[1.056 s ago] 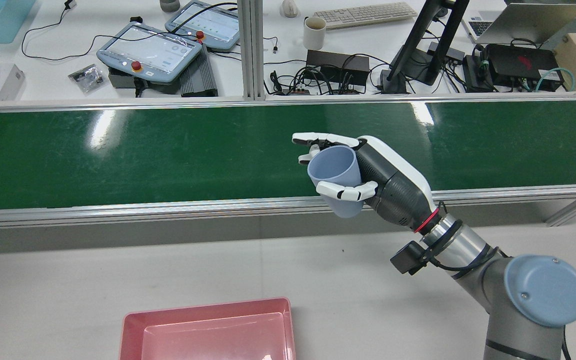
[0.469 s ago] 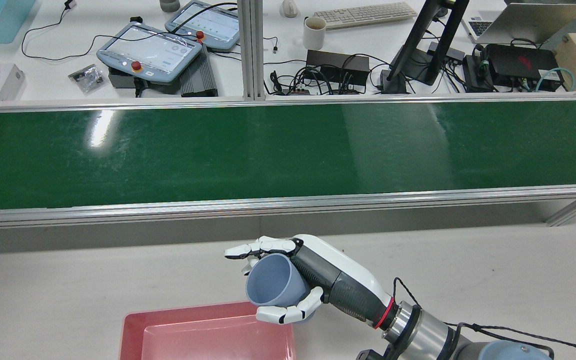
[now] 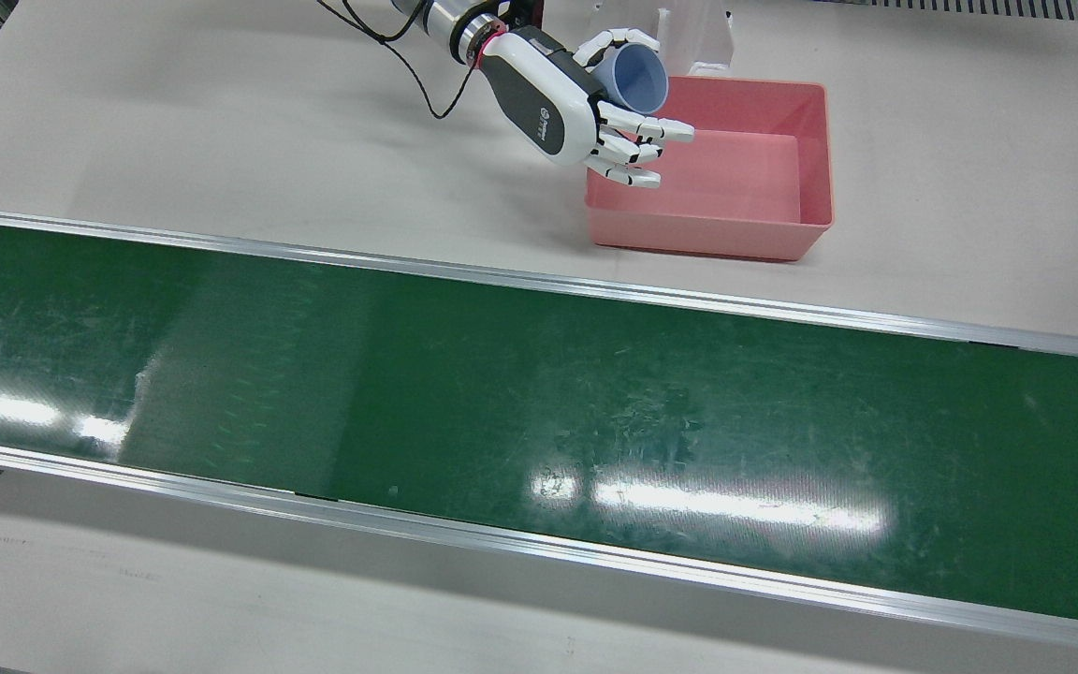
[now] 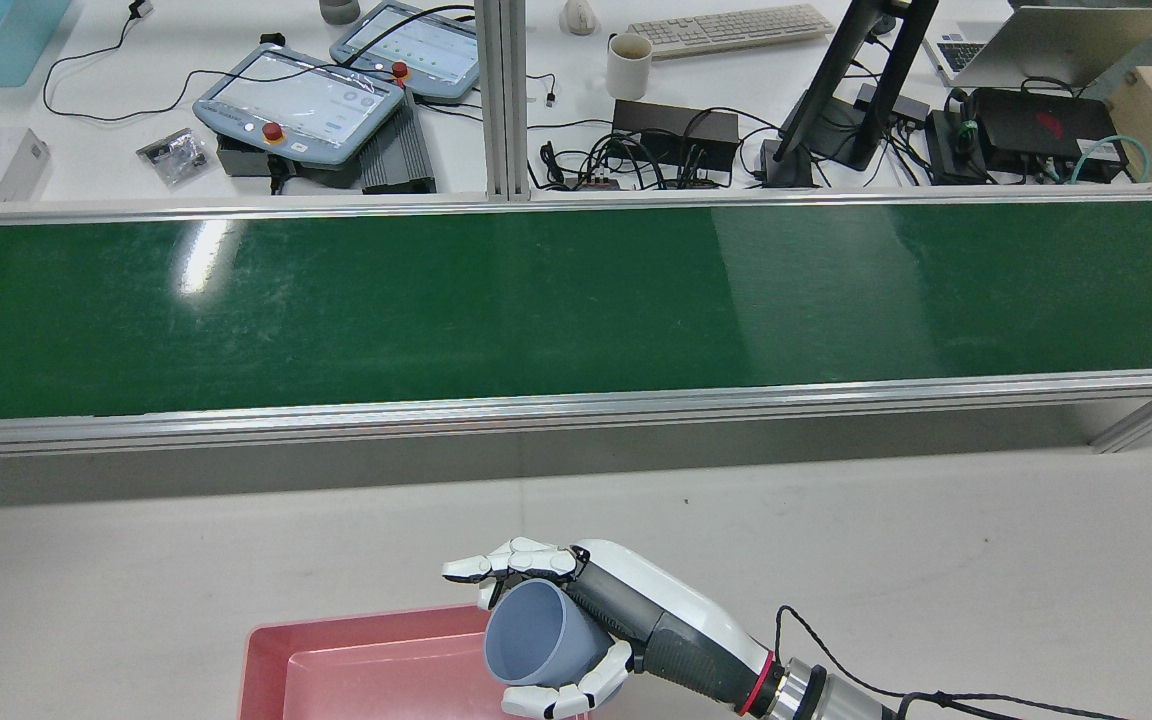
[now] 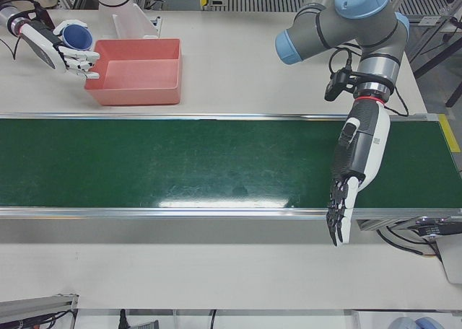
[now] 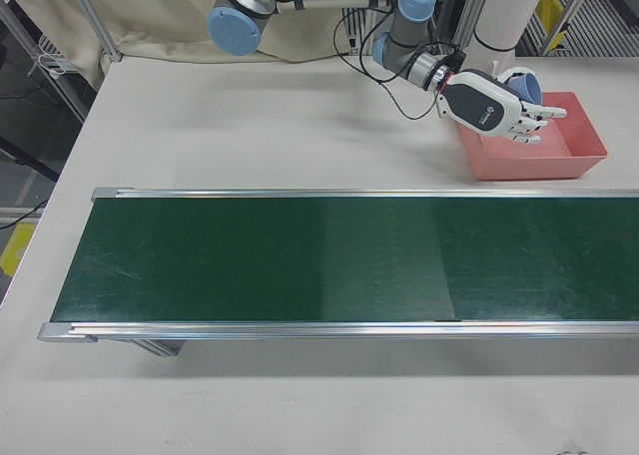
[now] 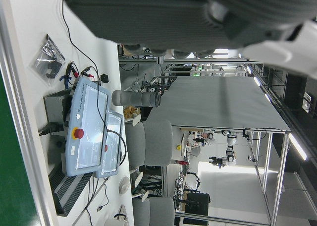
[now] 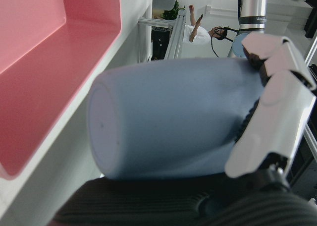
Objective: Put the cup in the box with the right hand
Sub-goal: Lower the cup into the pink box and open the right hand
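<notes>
The right hand (image 4: 591, 630), at the bottom centre, grips the cup (image 4: 533, 646) seemingly over the box (image 4: 356, 665) edge; carry it further inward before release

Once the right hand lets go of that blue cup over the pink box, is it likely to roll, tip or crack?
The cup lies tilted in the right hand, mouth sideways, so it would probably land on its side. Its round, tapered wall suggests it may roll in a curve; the box walls should stop it. It looks like smooth, stiff plastic, so probably light and unlikely to crack.
</notes>
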Tool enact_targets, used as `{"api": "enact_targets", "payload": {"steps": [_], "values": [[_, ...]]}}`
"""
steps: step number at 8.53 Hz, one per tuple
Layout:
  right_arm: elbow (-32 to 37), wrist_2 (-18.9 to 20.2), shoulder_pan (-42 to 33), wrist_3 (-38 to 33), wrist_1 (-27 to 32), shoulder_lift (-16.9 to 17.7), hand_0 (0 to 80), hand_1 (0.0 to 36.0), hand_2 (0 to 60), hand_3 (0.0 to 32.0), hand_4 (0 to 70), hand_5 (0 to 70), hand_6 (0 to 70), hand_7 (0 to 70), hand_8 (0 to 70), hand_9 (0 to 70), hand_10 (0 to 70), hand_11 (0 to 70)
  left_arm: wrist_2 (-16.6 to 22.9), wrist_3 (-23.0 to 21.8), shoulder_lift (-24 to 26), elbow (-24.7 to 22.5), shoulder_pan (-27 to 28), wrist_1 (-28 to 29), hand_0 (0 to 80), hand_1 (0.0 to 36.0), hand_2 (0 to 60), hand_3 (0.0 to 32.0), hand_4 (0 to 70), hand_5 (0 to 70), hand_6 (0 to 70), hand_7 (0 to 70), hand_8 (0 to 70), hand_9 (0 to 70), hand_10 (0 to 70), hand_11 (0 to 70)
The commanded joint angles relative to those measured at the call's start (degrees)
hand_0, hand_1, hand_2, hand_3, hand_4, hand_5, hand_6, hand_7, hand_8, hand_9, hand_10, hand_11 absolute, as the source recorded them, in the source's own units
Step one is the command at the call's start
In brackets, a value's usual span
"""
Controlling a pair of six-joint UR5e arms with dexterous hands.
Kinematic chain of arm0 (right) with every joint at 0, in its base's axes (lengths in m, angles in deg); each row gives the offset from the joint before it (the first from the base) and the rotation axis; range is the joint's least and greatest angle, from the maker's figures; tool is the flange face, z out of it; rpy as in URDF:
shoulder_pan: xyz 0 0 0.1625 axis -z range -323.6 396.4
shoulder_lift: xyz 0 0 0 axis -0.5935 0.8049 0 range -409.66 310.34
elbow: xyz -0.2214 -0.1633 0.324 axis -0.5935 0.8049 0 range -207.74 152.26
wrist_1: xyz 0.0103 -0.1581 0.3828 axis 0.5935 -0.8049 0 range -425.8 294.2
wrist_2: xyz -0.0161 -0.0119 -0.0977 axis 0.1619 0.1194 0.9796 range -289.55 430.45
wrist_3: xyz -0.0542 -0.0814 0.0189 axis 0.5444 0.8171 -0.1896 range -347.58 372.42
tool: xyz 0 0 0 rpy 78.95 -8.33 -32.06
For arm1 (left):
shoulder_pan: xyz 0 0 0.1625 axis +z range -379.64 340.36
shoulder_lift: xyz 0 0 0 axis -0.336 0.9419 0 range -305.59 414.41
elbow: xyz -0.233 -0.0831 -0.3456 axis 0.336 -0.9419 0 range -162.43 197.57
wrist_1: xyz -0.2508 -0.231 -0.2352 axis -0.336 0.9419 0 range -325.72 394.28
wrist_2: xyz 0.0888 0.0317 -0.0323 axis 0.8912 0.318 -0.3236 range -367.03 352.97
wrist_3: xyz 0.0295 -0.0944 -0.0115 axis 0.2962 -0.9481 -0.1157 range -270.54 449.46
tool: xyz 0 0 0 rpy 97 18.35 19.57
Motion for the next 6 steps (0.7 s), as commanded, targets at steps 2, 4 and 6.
{"api": "enact_targets", "payload": {"steps": [2, 4, 6], "values": [[2.65, -0.07, 1.27, 0.11, 0.09, -0.05, 47.4, 22.1, 29.2, 0.0, 0.0, 4.3, 0.0, 0.0, 0.0, 0.0, 0.0, 0.0, 0.0, 0.0, 0.0, -0.07, 0.0, 0.0, 0.0, 0.0, 0.0, 0.0, 0.0, 0.0, 0.0, 0.0, 0.0, 0.0, 0.0, 0.0], [2.56, -0.07, 1.45, 0.02, 0.09, -0.14, 47.3, 21.5, 26.9, 0.0, 0.0, 4.3, 0.0, 0.0, 0.0, 0.0, 0.0, 0.0, 0.0, 0.0, 0.0, -0.06, 0.0, 0.0, 0.0, 0.0, 0.0, 0.0, 0.0, 0.0, 0.0, 0.0, 0.0, 0.0, 0.0, 0.0], [2.47, -0.07, 1.53, 0.02, 0.09, -0.22, 47.5, 21.6, 27.4, 0.0, 0.0, 4.4, 0.0, 0.0, 0.0, 0.0, 0.0, 0.0, 0.0, 0.0, 0.0, 0.02, 0.0, 0.0, 0.0, 0.0, 0.0, 0.0, 0.0, 0.0, 0.0, 0.0, 0.0, 0.0, 0.0, 0.0]]}}
